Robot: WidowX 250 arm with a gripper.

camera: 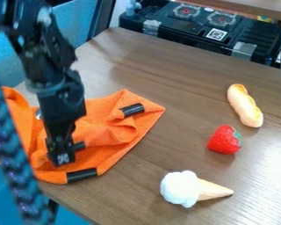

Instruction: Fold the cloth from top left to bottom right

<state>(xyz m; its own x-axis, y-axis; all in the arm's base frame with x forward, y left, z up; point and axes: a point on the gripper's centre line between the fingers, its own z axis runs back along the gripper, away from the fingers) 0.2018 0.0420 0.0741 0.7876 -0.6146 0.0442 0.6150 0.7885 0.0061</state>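
Note:
The black gripper [62,154] hangs down over the left part of the orange cloth [116,147], low against its folds. The cloth lies rumpled at the table's left edge, with raised folds beside the gripper and part of it behind the arm. One black strip [132,110] lies near the cloth's upper right corner and another black strip [82,175] at its lower edge. How the gripper meets the fabric is hard to make out.
On the brown table [166,79], right of the cloth, lie an ice cream cone [181,189], a strawberry [224,140] and a bread-like toy [245,105]. A black case [189,26] stands behind the table. A dark braided cable [11,154] crosses the left foreground.

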